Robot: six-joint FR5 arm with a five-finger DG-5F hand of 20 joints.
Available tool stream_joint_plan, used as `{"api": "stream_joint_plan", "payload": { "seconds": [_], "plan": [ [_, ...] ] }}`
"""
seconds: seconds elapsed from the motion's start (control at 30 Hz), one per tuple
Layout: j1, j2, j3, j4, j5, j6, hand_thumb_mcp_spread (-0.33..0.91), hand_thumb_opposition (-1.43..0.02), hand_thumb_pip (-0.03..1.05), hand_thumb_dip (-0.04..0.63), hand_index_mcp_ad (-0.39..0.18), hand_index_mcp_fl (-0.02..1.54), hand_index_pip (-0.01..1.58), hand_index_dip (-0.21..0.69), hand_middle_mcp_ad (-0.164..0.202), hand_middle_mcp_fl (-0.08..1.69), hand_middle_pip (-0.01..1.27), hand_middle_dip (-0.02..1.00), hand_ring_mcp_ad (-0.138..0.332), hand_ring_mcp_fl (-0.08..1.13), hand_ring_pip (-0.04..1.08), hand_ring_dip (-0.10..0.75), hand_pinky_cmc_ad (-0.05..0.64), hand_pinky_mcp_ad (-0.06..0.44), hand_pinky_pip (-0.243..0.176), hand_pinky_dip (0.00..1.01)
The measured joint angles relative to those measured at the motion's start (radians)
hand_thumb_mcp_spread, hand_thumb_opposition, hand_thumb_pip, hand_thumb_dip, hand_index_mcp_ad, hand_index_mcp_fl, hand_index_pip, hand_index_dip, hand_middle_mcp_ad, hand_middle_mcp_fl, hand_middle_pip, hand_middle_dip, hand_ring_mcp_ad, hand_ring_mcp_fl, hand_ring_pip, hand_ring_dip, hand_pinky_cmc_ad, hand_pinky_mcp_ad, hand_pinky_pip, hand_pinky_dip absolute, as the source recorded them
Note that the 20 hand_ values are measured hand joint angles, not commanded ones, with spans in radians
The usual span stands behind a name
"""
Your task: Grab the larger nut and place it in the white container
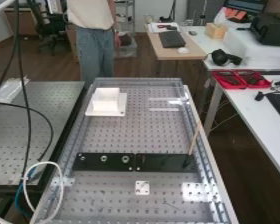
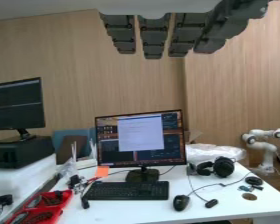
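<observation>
Fingers (image 2: 152,36) of the robot's hand (image 2: 186,33) hang straight and loosely extended in the wrist view, side by side with narrow gaps between them, and they have hold of nothing. Behind them stands a wood-panelled wall (image 2: 64,47), and beyond and below their tips are a monitor (image 2: 140,140), a keyboard (image 2: 127,190) and a pair of headphones (image 2: 224,166) on a white desk (image 2: 131,212).

The larger nut (image 1: 104,158) is well apart from those fingers, untouched by them. In the high view it stands on the flat black bar (image 1: 94,165) that lies on the perforated metal bench (image 1: 117,135). It is the middle one of three small round metal parts in a row: the smaller nut (image 1: 82,157) is on its left in that view and the bearing (image 1: 125,159) on its right, each near it but separate. A second black bar (image 1: 160,164) lies just beside the first, past the bearing, and a slender wooden stick (image 1: 194,137) rises at a tilt from its far end.

The white container (image 1: 105,104) is farther up the same bench, upright on a flat white base (image 1: 92,113). The larger nut is outside it, well apart, with bare perforated metal between the two.
</observation>
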Motion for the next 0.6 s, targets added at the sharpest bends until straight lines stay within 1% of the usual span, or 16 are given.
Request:
{"api": "stream_joint_plan", "payload": {
  "seconds": [0.1, 0.13, 0.17, 0.2, 0.23, 0.27, 0.3, 0.33, 0.37, 0.4, 0.43, 0.47, 0.5, 0.53, 0.57, 0.6],
  "plan": [
    [0.001, 0.000, 0.000, 0.003, -0.005, -0.001, 0.00, -0.01, 0.01, 0.007, 0.005, 0.02, 0.02, -0.012, 0.075, 0.01, 0.02, 0.03, 0.051, 0.00, 0.01, 0.016, 0.047, 0.047, -0.010, 0.01],
    [0.001, -0.001, 0.000, 0.003, -0.005, -0.001, -0.01, 0.00, 0.01, 0.003, 0.009, 0.02, 0.02, -0.012, 0.063, 0.01, 0.02, 0.02, 0.051, 0.00, 0.02, 0.016, 0.047, 0.047, -0.010, 0.02],
    [0.001, -0.001, 0.000, 0.003, -0.006, 0.000, 0.02, -0.04, 0.06, 0.002, 0.010, 0.02, 0.02, -0.012, 0.061, 0.01, 0.02, 0.02, 0.051, 0.00, 0.02, 0.016, 0.047, 0.047, -0.010, 0.02],
    [0.001, -0.002, 0.001, 0.003, -0.006, 0.001, 0.09, -0.13, 0.21, 0.028, 0.010, 0.02, 0.02, -0.012, 0.059, 0.01, 0.03, 0.04, 0.052, 0.00, 0.02, 0.017, 0.051, 0.054, -0.010, 0.06],
    [0.001, -0.002, 0.001, 0.003, -0.006, 0.001, 0.14, -0.21, 0.29, 0.040, 0.010, 0.02, 0.02, -0.012, 0.059, 0.00, 0.04, 0.05, 0.052, 0.00, 0.02, 0.021, 0.044, 0.059, -0.010, 0.09],
    [0.001, -0.003, 0.001, 0.003, -0.005, 0.001, 0.18, -0.29, 0.34, 0.052, 0.010, 0.02, 0.02, -0.012, 0.063, 0.00, 0.05, 0.06, 0.056, 0.00, 0.03, 0.026, 0.061, 0.087, -0.010, 0.13],
    [0.000, -0.003, 0.001, 0.003, -0.006, 0.002, 0.20, -0.39, 0.33, 0.052, 0.010, 0.02, 0.04, -0.012, 0.059, 0.00, 0.08, 0.09, 0.061, 0.00, 0.04, 0.035, 0.099, 0.113, -0.010, 0.17],
    [-0.001, -0.004, 0.001, 0.003, -0.007, 0.005, 0.20, -0.45, 0.33, 0.052, 0.007, 0.02, 0.04, -0.010, 0.059, 0.01, 0.09, 0.11, 0.063, 0.01, 0.04, 0.044, 0.129, 0.150, -0.026, 0.20],
    [-0.002, -0.005, 0.001, 0.003, -0.008, 0.006, 0.20, -0.49, 0.34, 0.051, -0.002, 0.02, 0.05, -0.014, 0.059, 0.01, 0.09, 0.13, 0.075, 0.00, 0.05, 0.059, 0.168, 0.171, -0.024, 0.23],
    [-0.004, -0.005, 0.002, 0.004, -0.009, 0.007, 0.20, -0.54, 0.36, 0.047, -0.005, 0.02, 0.05, -0.026, 0.063, 0.00, 0.10, 0.13, 0.091, 0.00, 0.05, 0.075, 0.201, 0.195, -0.044, 0.27],
    [-0.005, -0.006, 0.002, 0.005, -0.011, 0.007, 0.20, -0.57, 0.38, 0.051, -0.007, 0.02, 0.05, -0.028, 0.063, 0.01, 0.10, 0.14, 0.108, 0.00, 0.06, 0.072, 0.215, 0.211, -0.044, 0.29],
    [-0.005, -0.006, 0.002, 0.005, -0.011, 0.008, 0.20, -0.60, 0.39, 0.049, -0.007, 0.02, 0.05, -0.028, 0.059, 0.01, 0.11, 0.16, 0.108, 0.00, 0.08, 0.087, 0.246, 0.229, -0.059, 0.31],
    [-0.006, -0.006, 0.003, 0.005, -0.013, 0.008, 0.21, -0.63, 0.39, 0.047, -0.007, 0.02, 0.07, -0.026, 0.063, 0.01, 0.10, 0.16, 0.126, 0.00, 0.07, 0.087, 0.262, 0.243, -0.059, 0.32],
    [-0.007, -0.007, 0.004, 0.006, -0.014, 0.008, 0.21, -0.65, 0.39, 0.051, -0.007, 0.02, 0.07, -0.026, 0.059, 0.00, 0.10, 0.16, 0.127, 0.00, 0.07, 0.087, 0.283, 0.265, -0.056, 0.33],
    [-0.007, -0.008, 0.004, 0.006, -0.015, 0.008, 0.21, -0.66, 0.39, 0.047, -0.007, 0.02, 0.07, -0.026, 0.063, 0.01, 0.12, 0.18, 0.140, 0.00, 0.08, 0.096, 0.298, 0.265, -0.063, 0.34],
    [-0.008, -0.008, 0.005, 0.007, -0.016, 0.008, 0.21, -0.67, 0.40, 0.047, -0.007, 0.02, 0.08, -0.026, 0.063, 0.01, 0.12, 0.17, 0.140, 0.00, 0.08, 0.096, 0.304, 0.283, -0.063, 0.35]
  ]
}}
